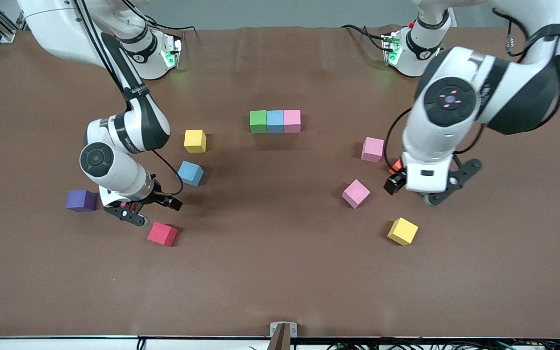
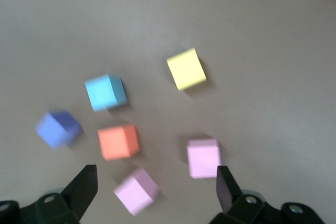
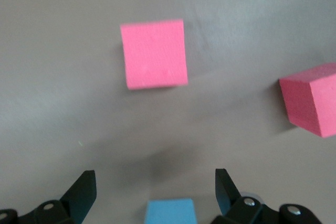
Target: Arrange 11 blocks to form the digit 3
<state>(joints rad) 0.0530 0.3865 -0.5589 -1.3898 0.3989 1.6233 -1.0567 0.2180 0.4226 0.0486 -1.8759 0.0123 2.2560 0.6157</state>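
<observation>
Three blocks already make a row mid-table: green (image 1: 258, 121), blue (image 1: 275, 121), pink (image 1: 292, 120), touching side by side. Left gripper (image 2: 157, 192) hangs empty, jaws spread wide, over the cluster at the left arm's end of the table. Its wrist view shows a pink cube (image 2: 136, 191) sitting skewed between the fingertips, a second pink (image 2: 203, 157) close to one finger, and an orange cube (image 2: 118, 141) just beside the first. Neighbours are tight, so a finger may nudge one on descent. A yellow cube (image 1: 402, 231) lies nearer the front camera. Right gripper (image 3: 156, 192), also open and empty, hovers low at the right arm's end between a light-blue cube (image 1: 190, 173) and a red cube (image 1: 162, 234). A yellow (image 1: 195, 141) and a purple cube (image 1: 81, 200) sit nearby.
</observation>
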